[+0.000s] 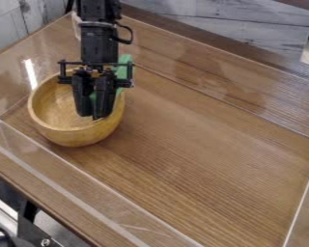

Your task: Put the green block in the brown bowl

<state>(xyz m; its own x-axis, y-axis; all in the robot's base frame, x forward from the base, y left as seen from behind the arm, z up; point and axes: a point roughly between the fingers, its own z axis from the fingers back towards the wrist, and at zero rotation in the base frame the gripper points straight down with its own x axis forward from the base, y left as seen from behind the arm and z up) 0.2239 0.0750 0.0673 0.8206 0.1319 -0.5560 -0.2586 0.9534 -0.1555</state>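
Tabletop [203,135]: wooden, brown. Bowl [65,129]: round, light brown, near one edge of the tabletop. Hand [93,112]: black, pointing down over the bowl, its fingertips pressed together; any grip cannot be told. Block [124,68]: green, partly hidden behind the hand, at the bowl's rim.

1 bowl [70,131], 1 block [124,69], 1 arm [96,34]
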